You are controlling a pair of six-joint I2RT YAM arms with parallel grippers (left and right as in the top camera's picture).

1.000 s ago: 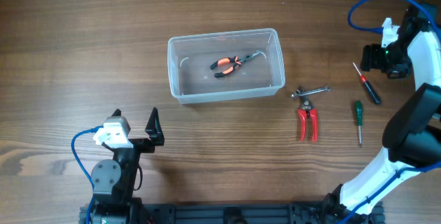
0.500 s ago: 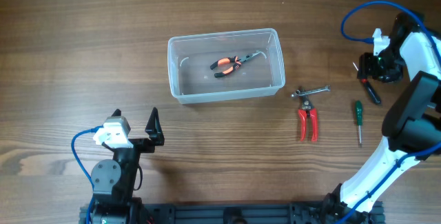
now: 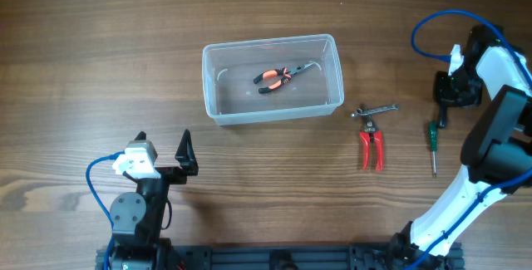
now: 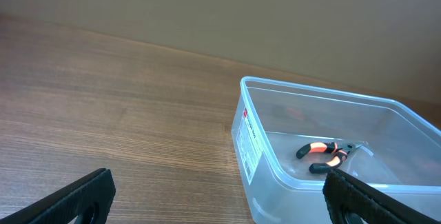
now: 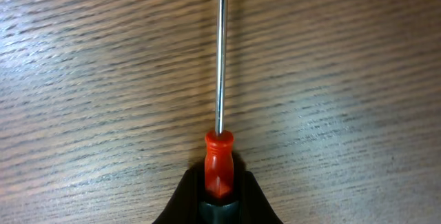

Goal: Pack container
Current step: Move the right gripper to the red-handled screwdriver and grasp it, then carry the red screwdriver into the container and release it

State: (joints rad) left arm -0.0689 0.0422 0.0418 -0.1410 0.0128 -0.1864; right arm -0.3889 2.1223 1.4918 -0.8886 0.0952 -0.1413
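The clear container (image 3: 218, 95) stands at the table's middle and holds orange-handled pliers (image 3: 277, 77); the left wrist view shows the container (image 4: 262, 155) with the pliers (image 4: 322, 154) inside. My right gripper (image 3: 447, 97) at the far right is shut on a red-and-black screwdriver (image 5: 219, 160). Its steel shaft (image 5: 220, 58) points away from the jaws, low over the wood. My left gripper (image 3: 164, 169) rests open near the front left, its fingers (image 4: 76, 200) wide apart with nothing between them.
Red-handled cutters (image 3: 371, 148) and a small wrench (image 3: 378, 109) lie right of the container. A green screwdriver (image 3: 431, 139) lies just below my right gripper. A blue cable (image 3: 432, 17) loops above the right arm.
My right gripper moved left and down over the red-and-black screwdriver and shut on its handle. The left arm and the container stayed put.
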